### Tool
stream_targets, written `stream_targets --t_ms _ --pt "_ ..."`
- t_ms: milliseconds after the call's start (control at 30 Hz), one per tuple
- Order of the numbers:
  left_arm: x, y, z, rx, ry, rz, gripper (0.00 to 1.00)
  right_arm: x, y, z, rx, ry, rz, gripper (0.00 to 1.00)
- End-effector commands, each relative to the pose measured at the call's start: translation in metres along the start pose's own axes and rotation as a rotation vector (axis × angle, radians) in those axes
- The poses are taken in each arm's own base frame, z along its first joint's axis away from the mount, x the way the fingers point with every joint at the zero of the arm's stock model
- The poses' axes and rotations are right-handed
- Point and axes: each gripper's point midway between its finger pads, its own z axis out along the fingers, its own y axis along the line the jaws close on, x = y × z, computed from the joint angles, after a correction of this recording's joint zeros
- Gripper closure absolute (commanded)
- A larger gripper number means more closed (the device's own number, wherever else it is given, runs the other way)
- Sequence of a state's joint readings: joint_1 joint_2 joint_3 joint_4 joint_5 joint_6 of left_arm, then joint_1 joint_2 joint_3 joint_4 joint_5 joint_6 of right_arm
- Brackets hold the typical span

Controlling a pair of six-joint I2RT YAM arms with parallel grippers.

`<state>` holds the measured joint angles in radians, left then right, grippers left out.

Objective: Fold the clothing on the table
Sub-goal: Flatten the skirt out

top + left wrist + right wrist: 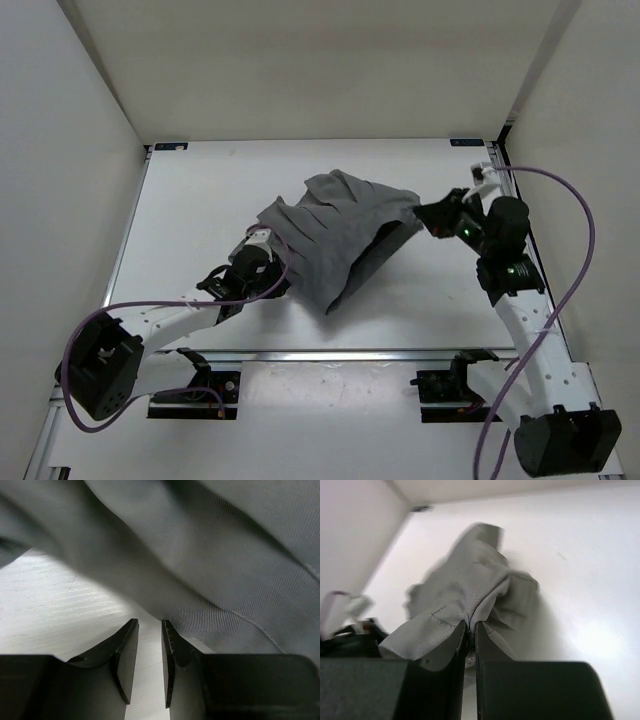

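The grey pleated clothing [335, 235] lies bunched in the middle of the white table [190, 220], its darker inner side showing along the lower right. My right gripper [427, 214] is shut on the garment's right corner and holds it raised off the table; in the right wrist view the seamed cloth [470, 590] is pinched between the jaws of the right gripper [470, 626]. My left gripper [264, 262] sits low at the garment's left edge. In the left wrist view the left gripper [150, 626] is open, with bare table in the gap and cloth [225, 570] draped just ahead and above.
White walls [70, 120] enclose the table on three sides. A silver rail [330, 353] runs along the near edge. Purple cables [585, 240] loop off both arms. Bare table surface lies at the far side and left of the cloth.
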<state>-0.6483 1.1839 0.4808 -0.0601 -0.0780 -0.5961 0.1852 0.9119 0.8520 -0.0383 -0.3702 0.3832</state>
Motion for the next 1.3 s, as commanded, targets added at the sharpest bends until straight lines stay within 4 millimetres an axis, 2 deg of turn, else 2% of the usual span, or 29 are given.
stream_targets --t_ms 0,100,167,200,267,333,367,400,567,733,767,800,900,1000,1033,1167,1200,1267 --pt "0.002 -0.012 -0.001 0.038 0.003 -0.003 0.63 0.076 -0.059 -0.025 0.194 0.194 0.175 1.00" --pt "0.007 -0.018 0.001 0.053 0.023 0.001 0.64 0.117 -0.083 -0.048 0.370 0.330 0.205 1.00" --pt "0.014 -0.023 0.001 0.073 0.040 0.004 0.64 0.134 -0.094 -0.062 0.471 0.405 0.227 1.00" --pt "0.012 -0.027 0.000 0.086 0.031 -0.003 0.64 0.134 -0.101 -0.072 0.541 0.413 0.221 0.99" --pt "0.023 -0.033 -0.002 0.109 0.058 0.001 0.64 0.134 -0.111 -0.082 0.620 0.429 0.206 1.00" --pt "0.020 -0.043 -0.003 0.148 0.043 -0.003 0.64 0.123 -0.123 -0.093 0.713 0.413 0.157 1.00" --pt "0.019 -0.045 -0.003 0.152 0.036 -0.003 0.63 0.124 -0.125 -0.097 0.728 0.423 0.152 1.00" --pt "0.023 -0.046 -0.002 0.151 0.044 0.002 0.64 0.118 -0.128 -0.101 0.754 0.407 0.142 1.00" --pt "0.031 -0.048 0.003 0.152 0.067 0.012 0.63 0.123 -0.141 -0.110 0.808 0.446 0.125 1.00" --pt "0.044 -0.053 0.023 0.112 0.122 0.038 0.65 0.141 -0.133 -0.104 0.756 0.478 0.148 1.00" --pt "0.038 -0.058 0.026 0.111 0.114 0.039 0.65 0.140 -0.130 -0.102 0.741 0.475 0.145 1.00" --pt "0.043 -0.057 0.031 0.092 0.126 0.053 0.66 0.146 -0.126 -0.101 0.731 0.490 0.152 1.00" --pt "0.037 -0.062 0.045 0.070 0.122 0.061 0.70 0.164 -0.115 -0.097 0.698 0.540 0.155 1.00" --pt "0.023 -0.060 0.059 0.029 0.106 0.066 0.71 0.181 -0.105 -0.095 0.662 0.581 0.172 1.00" --pt "0.022 -0.053 0.065 -0.002 0.110 0.068 0.71 0.187 -0.100 -0.095 0.637 0.596 0.177 1.00" --pt "-0.009 -0.041 0.086 -0.067 0.094 0.092 0.72 0.214 -0.082 -0.100 0.578 0.650 0.216 1.00" --pt "-0.022 -0.046 0.090 -0.068 0.079 0.109 0.71 0.217 -0.077 -0.100 0.569 0.657 0.212 1.00" --pt "-0.035 -0.042 0.101 -0.097 0.089 0.128 0.71 0.219 -0.059 -0.098 0.526 0.677 0.185 1.00"
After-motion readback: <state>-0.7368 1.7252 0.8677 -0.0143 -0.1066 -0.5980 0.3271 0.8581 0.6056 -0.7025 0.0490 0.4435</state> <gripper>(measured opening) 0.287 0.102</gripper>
